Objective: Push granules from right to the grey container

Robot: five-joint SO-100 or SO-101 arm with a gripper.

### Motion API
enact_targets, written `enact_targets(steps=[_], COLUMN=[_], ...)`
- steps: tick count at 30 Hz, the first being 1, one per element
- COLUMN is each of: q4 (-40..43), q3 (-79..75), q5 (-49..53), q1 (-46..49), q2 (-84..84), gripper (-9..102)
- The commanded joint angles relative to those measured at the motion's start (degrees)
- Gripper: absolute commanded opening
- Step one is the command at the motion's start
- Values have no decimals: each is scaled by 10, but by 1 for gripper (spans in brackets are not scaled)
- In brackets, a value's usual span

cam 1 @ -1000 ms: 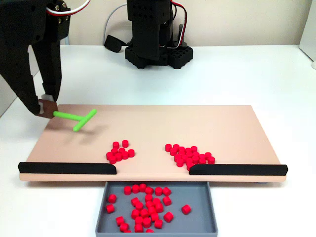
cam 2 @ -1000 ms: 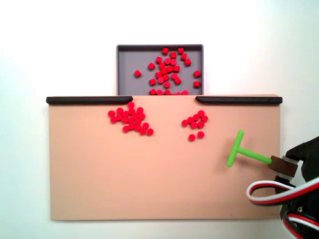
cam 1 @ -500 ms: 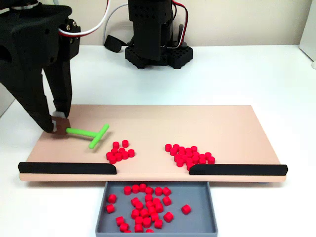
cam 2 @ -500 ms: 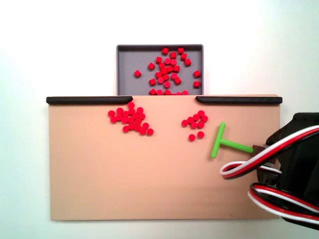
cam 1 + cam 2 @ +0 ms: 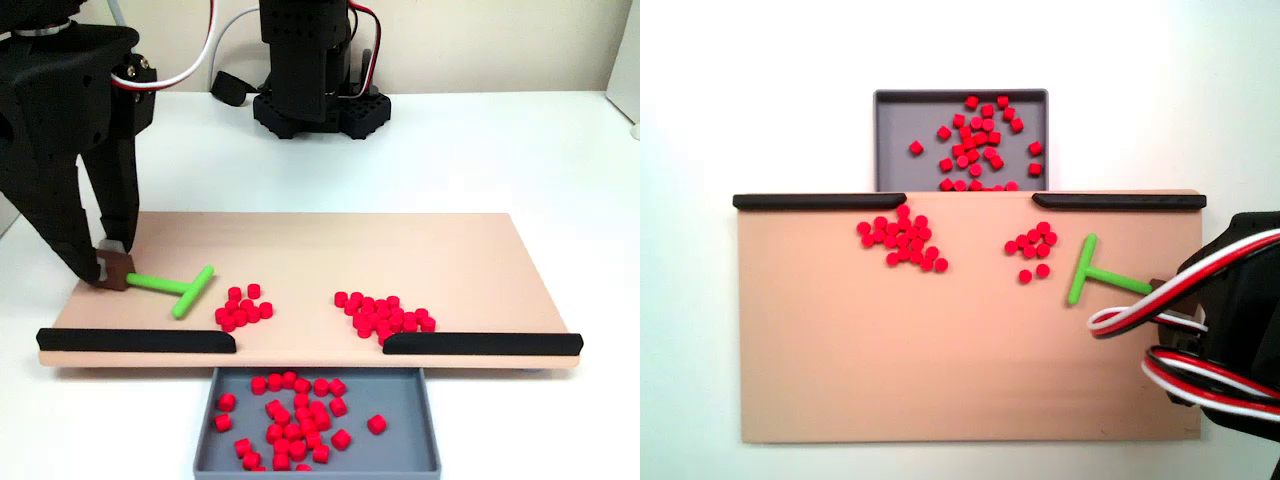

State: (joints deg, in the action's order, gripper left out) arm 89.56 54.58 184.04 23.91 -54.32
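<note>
My gripper (image 5: 109,263) is shut on the brown handle end of a green T-shaped pusher (image 5: 177,289) low over the left part of the tan board (image 5: 450,250). The pusher's crossbar sits just left of a small bunch of red granules (image 5: 243,307). A larger bunch of granules (image 5: 385,314) lies right of the gap. In the other fixed view the pusher (image 5: 1095,272) sits right of the small bunch of granules (image 5: 1032,248), with my arm (image 5: 1240,340) and its cables hiding the fingers. The grey container (image 5: 205,452) (image 5: 890,130) holds several granules.
Two black strips (image 5: 135,341) (image 5: 480,344) line the board's edge on either side of the gap above the container. The arm's black base (image 5: 318,105) stands behind the board on the white table. Red-white-black cables (image 5: 1140,315) loop over the board's corner.
The gripper has carried the pusher from the board's far side corner in toward the small granule bunch and closer to the black strip. The granules have not moved.
</note>
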Motion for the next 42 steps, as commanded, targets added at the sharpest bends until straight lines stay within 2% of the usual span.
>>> enact_targets(steps=[1, 42], q4=[-2, -10], q3=[-21, -41], q5=[387, 327], q1=[-5, -25], q2=[-15, 23], gripper=[0, 0])
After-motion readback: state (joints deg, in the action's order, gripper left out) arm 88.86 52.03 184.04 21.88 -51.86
